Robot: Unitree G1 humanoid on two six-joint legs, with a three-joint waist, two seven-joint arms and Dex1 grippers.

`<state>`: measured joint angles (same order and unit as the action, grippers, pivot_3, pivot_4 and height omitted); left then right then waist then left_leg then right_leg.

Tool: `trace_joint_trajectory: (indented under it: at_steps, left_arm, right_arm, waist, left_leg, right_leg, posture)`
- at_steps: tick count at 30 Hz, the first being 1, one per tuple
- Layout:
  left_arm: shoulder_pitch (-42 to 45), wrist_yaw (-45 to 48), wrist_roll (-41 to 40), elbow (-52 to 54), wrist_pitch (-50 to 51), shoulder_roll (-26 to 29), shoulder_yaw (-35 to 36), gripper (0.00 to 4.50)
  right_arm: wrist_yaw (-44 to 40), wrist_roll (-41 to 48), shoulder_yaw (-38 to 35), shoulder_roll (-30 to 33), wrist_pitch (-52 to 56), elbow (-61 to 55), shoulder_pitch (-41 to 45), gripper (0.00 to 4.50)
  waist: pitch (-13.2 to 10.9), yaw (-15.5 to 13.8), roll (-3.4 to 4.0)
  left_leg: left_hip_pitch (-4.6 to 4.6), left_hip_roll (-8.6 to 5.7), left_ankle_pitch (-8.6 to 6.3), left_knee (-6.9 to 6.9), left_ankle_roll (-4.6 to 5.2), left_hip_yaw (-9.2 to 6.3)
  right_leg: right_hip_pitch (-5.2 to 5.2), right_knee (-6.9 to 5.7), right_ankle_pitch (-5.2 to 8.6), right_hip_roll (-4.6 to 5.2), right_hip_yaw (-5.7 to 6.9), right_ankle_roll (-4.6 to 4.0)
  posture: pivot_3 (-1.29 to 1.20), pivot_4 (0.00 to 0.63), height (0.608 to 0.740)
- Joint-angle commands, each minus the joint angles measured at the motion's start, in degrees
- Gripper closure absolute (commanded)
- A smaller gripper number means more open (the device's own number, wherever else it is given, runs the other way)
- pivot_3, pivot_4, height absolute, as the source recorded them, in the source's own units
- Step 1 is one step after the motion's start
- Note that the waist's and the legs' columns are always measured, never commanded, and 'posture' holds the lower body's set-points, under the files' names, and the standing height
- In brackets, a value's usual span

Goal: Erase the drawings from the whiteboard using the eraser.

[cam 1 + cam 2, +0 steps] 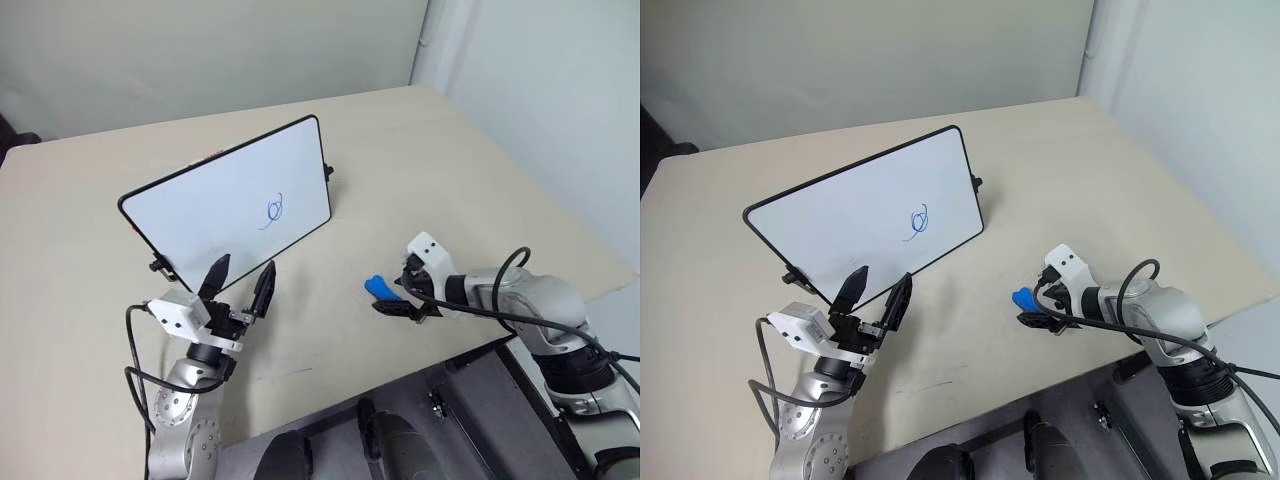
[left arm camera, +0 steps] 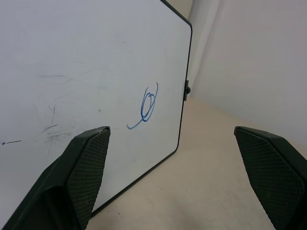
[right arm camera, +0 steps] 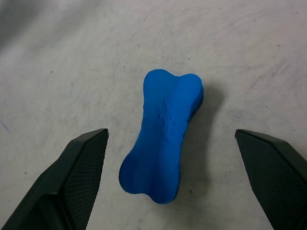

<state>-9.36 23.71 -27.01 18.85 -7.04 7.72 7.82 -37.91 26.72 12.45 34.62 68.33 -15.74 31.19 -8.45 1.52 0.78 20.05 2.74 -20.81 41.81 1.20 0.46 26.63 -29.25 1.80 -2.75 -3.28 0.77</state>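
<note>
I see whiteboard (image 1: 230, 203) standing tilted on black feet, mid-table toward far edge. Drawings (image 1: 275, 210), blue looping scribble, on board face toward its right end. Eraser (image 3: 163, 134), blue bone-shaped block, lying flat on table (image 1: 420, 160) near front edge, right of board and well apart from it. My right pincer (image 1: 398, 299) over eraser, jaws spread wide to either side of it, holding nothing. My left pincer (image 1: 238, 283) raised just before board's lower edge, jaws wide apart, empty, aimed at board face.
</note>
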Motion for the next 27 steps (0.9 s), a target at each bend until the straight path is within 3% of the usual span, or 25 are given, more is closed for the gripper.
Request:
trace_joint_trajectory:
  at_steps: [1, 4, 9, 13, 17, 21, 27]
  left_arm:
    - [-0.4, 0.1, 0.0, 2.7, -1.0, -0.3, -0.3, 0.00]
    - [-0.6, -0.1, 0.1, 2.9, -1.2, -0.5, -0.5, 0.00]
    - [-0.8, 0.0, -0.1, 3.0, -1.3, -0.3, -0.2, 0.00]
    - [-0.6, 0.1, -0.1, 2.8, -1.4, -0.3, -0.1, 0.00]
    - [-0.4, 0.2, -0.2, 2.5, -1.5, -0.2, 0.0, 0.00]
    - [0.0, 0.3, -0.1, 2.1, -1.5, 0.0, 0.1, 0.00]
    - [1.1, 0.8, -0.1, 1.0, -1.5, 0.5, 0.6, 0.00]
  right_arm:
    - [-0.8, -0.6, 1.5, 1.1, -0.1, -0.1, 0.5, 0.38]
    - [-1.5, -0.8, 2.5, 1.9, -0.6, 0.0, 0.3, 1.22]
    - [-2.9, -0.6, 3.5, 2.5, -1.3, -0.8, -0.3, 3.07]
    - [-4.0, -0.4, 3.3, 3.0, -2.9, -1.8, -0.9, 4.15]
    - [-4.2, 0.8, -0.8, 0.9, -7.1, -2.7, -1.1, 4.28]
    - [-1.2, 2.5, -7.3, -5.8, -11.6, -0.8, 1.9, 4.28]
    - [2.4, -0.9, -6.9, -13.9, -18.6, 5.8, 8.1, 4.28]
  waist:
    - [0.0, 0.0, 0.00]
    - [0.0, 0.0, 0.00]
    - [0.0, 0.0, 0.00]
    - [0.0, 0.0, 0.00]
    - [0.0, 0.0, 0.00]
    - [0.0, 0.0, 0.04]
    - [0.0, 0.0, 0.04]
  left_leg:
    - [0.00, -0.01, 0.00, 0.00, 0.01, 0.00]
    - [-0.01, -0.02, 0.00, 0.00, 0.01, 0.00]
    - [-0.01, -0.01, -0.01, -0.01, 0.01, 0.00]
    - [-0.01, -0.01, -0.01, 0.00, 0.01, 0.00]
    - [-0.01, -0.01, -0.01, 0.00, 0.01, 0.00]
    - [-0.01, -0.02, 0.00, 0.00, 0.01, 0.01]
    - [-0.03, 0.00, 0.00, 0.03, 0.01, -0.01]
  right_leg:
    - [0.00, 0.00, 0.00, 0.01, 0.00, 0.00]
    - [-0.01, 0.00, 0.00, 0.01, -0.01, 0.00]
    - [0.00, 0.00, 0.01, 0.00, -0.01, 0.00]
    - [-0.01, 0.00, 0.00, 0.00, -0.02, 0.00]
    - [0.00, 0.00, 0.00, 0.00, -0.03, 0.00]
    - [0.02, -0.02, -0.02, -0.01, -0.08, -0.02]
    - [0.04, -0.06, -0.06, 0.00, -0.08, -0.07]
  posture:
    - [0.00, 0.150, 0.740]
    - [0.00, 0.150, 0.740]
    - [0.00, 0.150, 0.740]
    - [0.00, 0.150, 0.740]
    - [0.00, 0.150, 0.740]
    - [0.00, 0.150, 0.740]
    - [0.00, 0.150, 0.740]
